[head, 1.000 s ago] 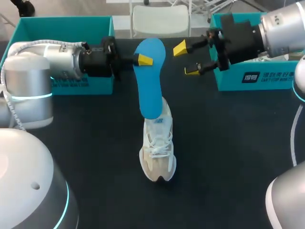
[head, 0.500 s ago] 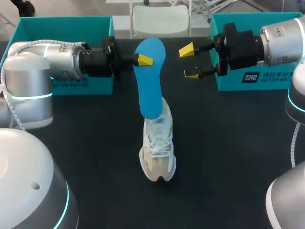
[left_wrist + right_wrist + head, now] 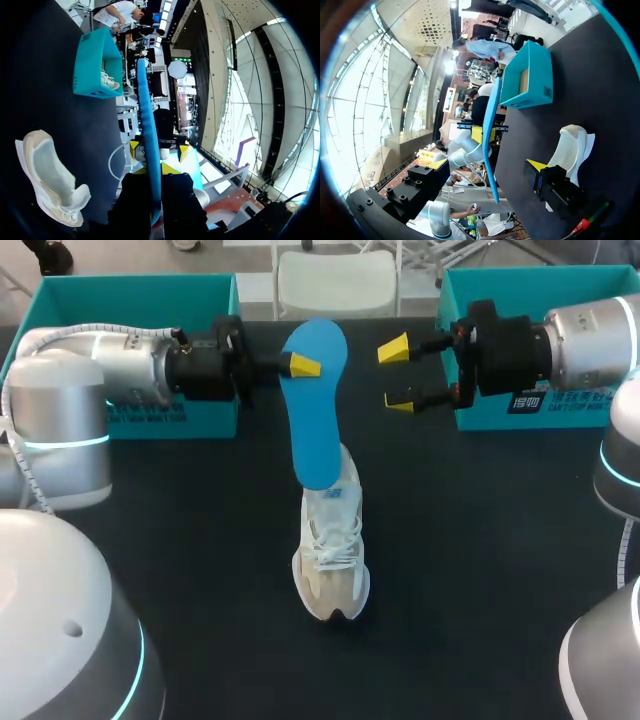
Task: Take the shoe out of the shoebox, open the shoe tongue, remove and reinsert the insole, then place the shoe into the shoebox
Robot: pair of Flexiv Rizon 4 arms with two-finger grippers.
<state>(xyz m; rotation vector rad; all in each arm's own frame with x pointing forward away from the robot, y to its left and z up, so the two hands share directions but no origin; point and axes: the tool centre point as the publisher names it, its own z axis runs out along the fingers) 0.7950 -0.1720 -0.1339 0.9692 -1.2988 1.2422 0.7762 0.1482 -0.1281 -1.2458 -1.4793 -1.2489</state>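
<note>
On the right shoebox [image 3: 480,418], white print [image 3: 560,403]; left gripper [image 3: 300,365] pinches the insole [image 3: 312,430].

Shoe [image 3: 331,560] at table [image 3: 480,540] centre, insole [image 3: 314,410] above its far end, left end effector [image 3: 300,366] gripping insole, right end effector [image 3: 397,375] apart to its right, left shoebox [image 3: 130,290] and right shoebox [image 3: 520,280] at far corners.

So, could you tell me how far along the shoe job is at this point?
Done: the shoe is out on the table. In hand: the left gripper holds the insole, lower end at the shoe's opening; the right gripper is open beside it. Left: seating the insole, then boxing the shoe.
</note>
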